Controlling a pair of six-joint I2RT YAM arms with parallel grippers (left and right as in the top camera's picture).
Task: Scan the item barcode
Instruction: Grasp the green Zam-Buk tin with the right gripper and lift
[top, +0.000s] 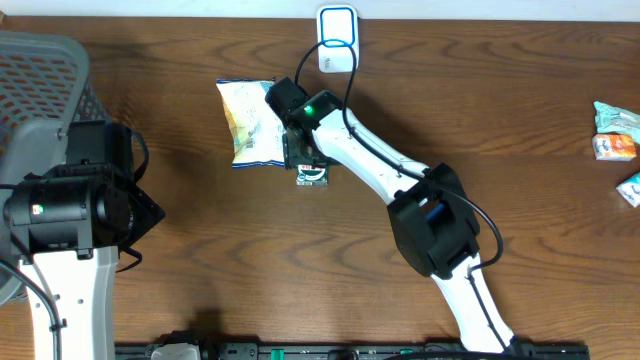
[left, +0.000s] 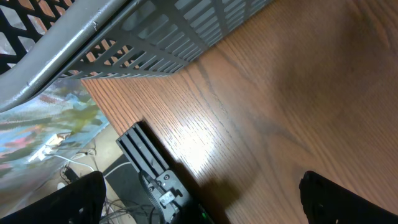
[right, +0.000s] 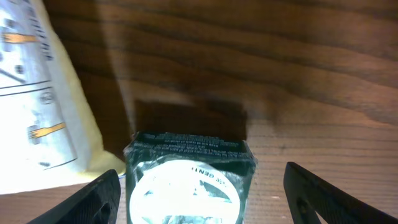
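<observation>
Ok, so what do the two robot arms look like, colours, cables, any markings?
The left arm and right arm both have white links and bulky black joint housings. The right one carries black cables and a green light near its wrist. Its fingers are black.

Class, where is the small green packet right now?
In the overhead view, the green packet lies mid-table beside the chip bag, straddled by the open right gripper.

— What did the left wrist camera have in view?
— The left gripper (left: 208, 202), its dark fingers (left: 348, 199) set wide apart above the wooden table (left: 298, 93).
— Anything else?
— A grey mesh basket (left: 81, 43) filled the upper left, by the table's edge. A black rail (left: 146, 158) ran out from that edge, with cables (left: 74, 163) beside it.
</observation>
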